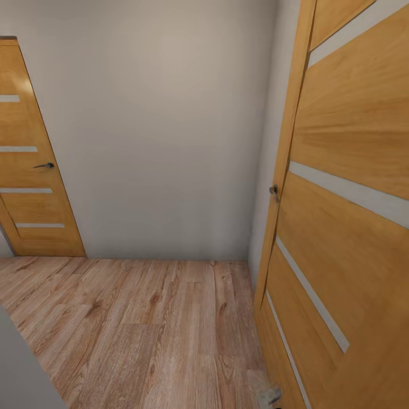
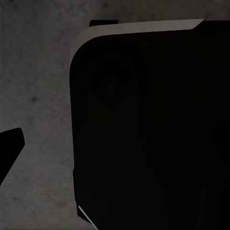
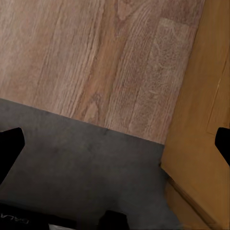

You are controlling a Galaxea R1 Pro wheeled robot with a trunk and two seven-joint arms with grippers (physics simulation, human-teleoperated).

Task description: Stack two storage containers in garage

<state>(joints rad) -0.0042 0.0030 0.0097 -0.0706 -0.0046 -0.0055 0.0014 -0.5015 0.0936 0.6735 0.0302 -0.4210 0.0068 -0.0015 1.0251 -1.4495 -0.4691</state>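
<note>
Facing wall (image 1: 159,130); wooden doors (image 1: 346,187) flanking

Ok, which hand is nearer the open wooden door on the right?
Right. The right hand hangs beside the door's bottom corner; the left hand faces mottled grey floor and a black body.

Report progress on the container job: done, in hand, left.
Done: nothing that can be confirmed; no container shows. In hand: the robot is in transit, the head view facing a grey wall over a wood plank floor, with one wooden door at left and another close at right. The right wrist view shows planks meeting a dark grey floor. Left: both containers still need placing and stacking in the garage.
</note>
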